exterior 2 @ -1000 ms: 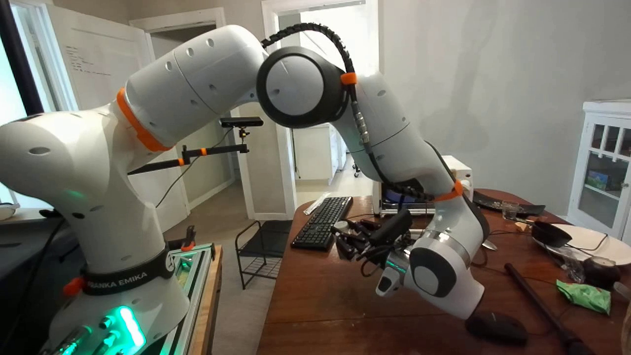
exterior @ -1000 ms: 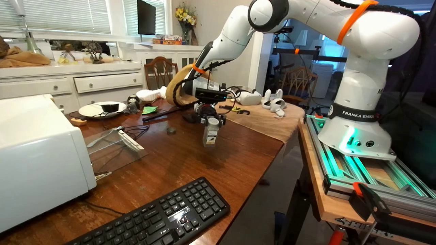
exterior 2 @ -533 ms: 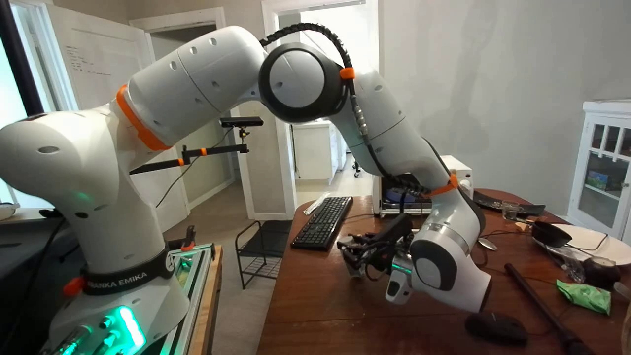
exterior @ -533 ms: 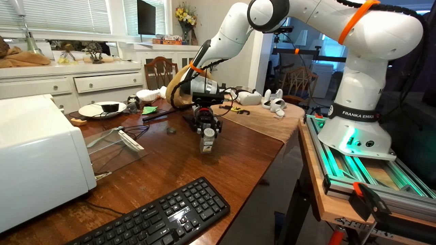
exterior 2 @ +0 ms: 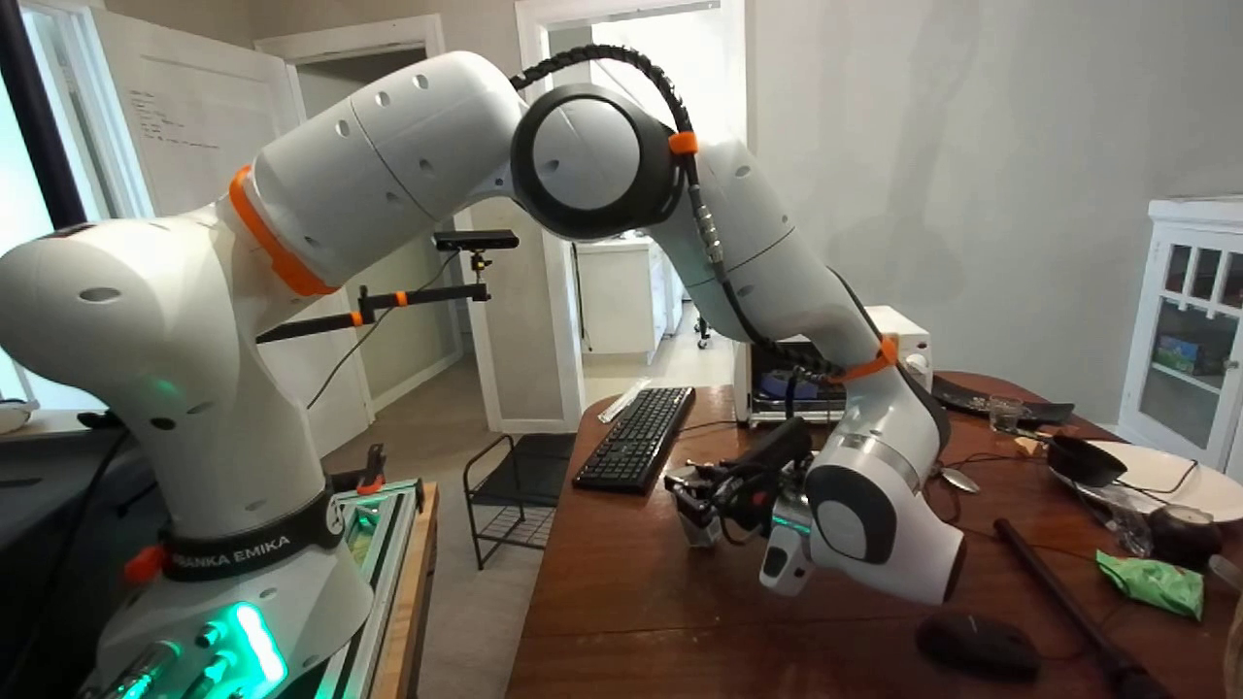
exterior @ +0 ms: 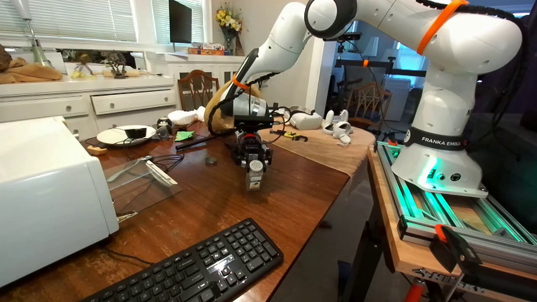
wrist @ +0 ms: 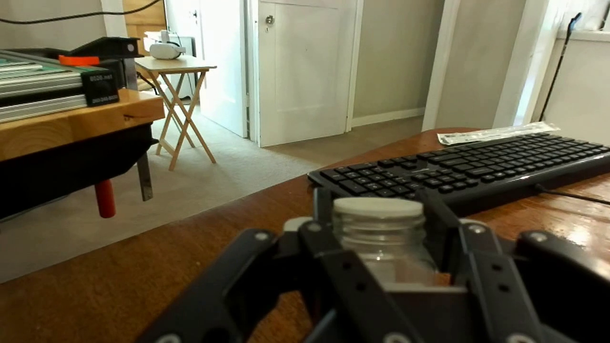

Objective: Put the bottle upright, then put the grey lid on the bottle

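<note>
1. A dark wooden surface (exterior: 201,197) is pictured before white drawers (exterior: 132,102), with a black keyboard (exterior: 188,270) and a white oven (exterior: 46,201) set upon it.

2. A small clear bottle (exterior: 254,180), topped by a pale perforated cap (exterior: 256,165), is grasped by the tool (wrist: 380,212), its upper part pinched from both sides.

3. Within the past second the bottle has been lowered and its angle seemingly altered, the top of the cap being shown more fully in an exterior view; the base is held close to the surface, though whether contact has been made cannot be told.

4. By that descent, the upright placing is judged to be in its closing stage; a level base would be called for before release, since any lean could tip the bottle over.

5. The grey lid (exterior: 210,161) is seen lying on the surface, well apart from the bottle; the capping is judged not yet begun.
</note>
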